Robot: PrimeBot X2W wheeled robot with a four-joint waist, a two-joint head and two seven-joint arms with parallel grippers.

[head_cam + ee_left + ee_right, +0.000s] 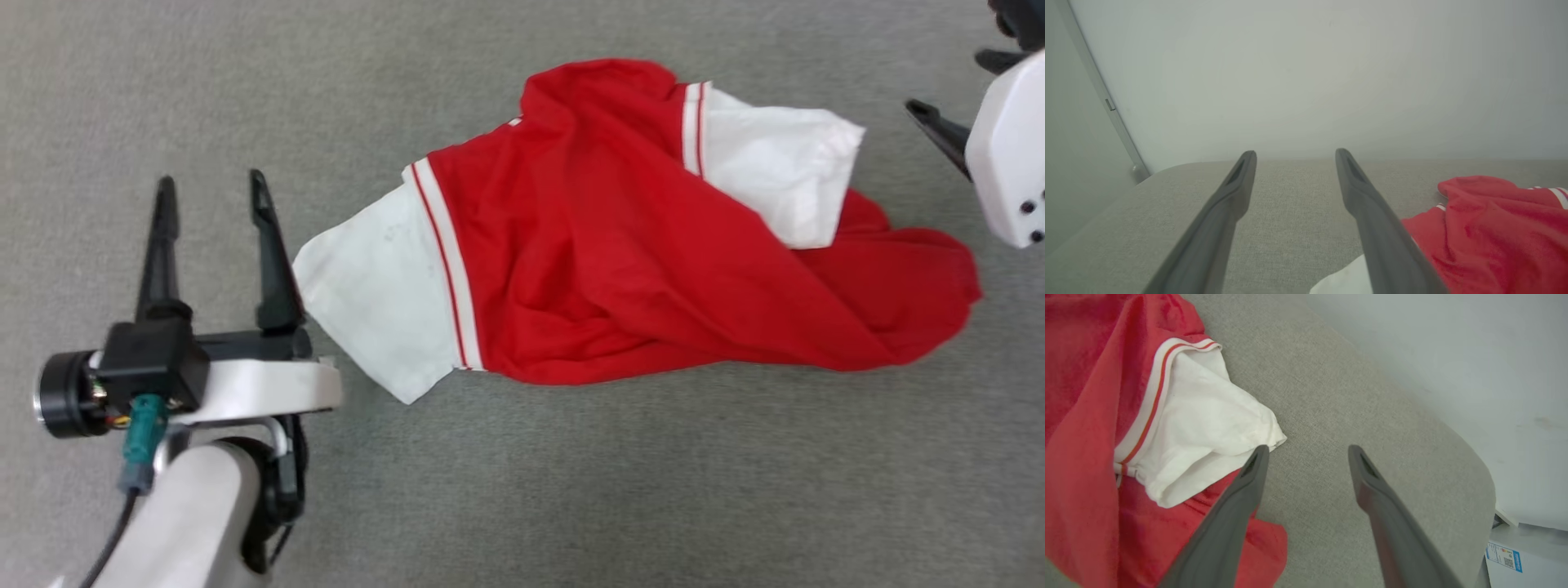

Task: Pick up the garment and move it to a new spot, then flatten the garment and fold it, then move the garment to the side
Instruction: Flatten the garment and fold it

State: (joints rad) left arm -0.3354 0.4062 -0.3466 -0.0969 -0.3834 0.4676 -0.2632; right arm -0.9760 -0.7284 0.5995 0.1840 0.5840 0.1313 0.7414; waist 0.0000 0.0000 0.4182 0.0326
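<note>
Left gripper at near left, fingers spread, empty, just beside one white sleeve. Red shirt lies crumpled mid grey table. Far right, right gripper fingers apart, empty, near the other sleeve.

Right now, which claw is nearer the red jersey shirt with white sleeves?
Left. The left claw sits beside the red jersey shirt's white sleeve; the right claw stands apart, past the other sleeve.
</note>
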